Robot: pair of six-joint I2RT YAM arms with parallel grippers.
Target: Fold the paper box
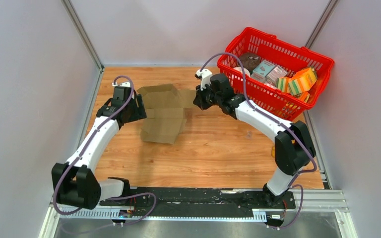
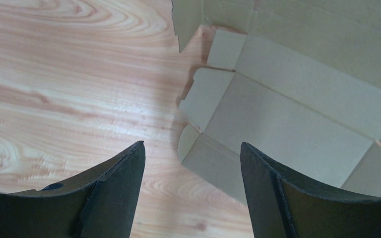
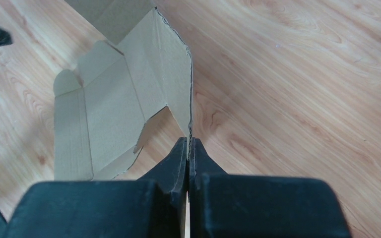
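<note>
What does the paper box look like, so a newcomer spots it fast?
On the wooden table, left of the red basket, the paper box sits near the middle. It is a plain brown cardboard sheet with creased panels and notched flaps, unlike the colourful printed packages in the basket.

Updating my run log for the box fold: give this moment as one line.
paper box: unfolded sheet on table | left claw: open, at its flaps | right claw: shut on a flap edge

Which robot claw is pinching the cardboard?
The right gripper: shut on an edge of the paper box, while the left gripper stands open, holding nothing.
</note>
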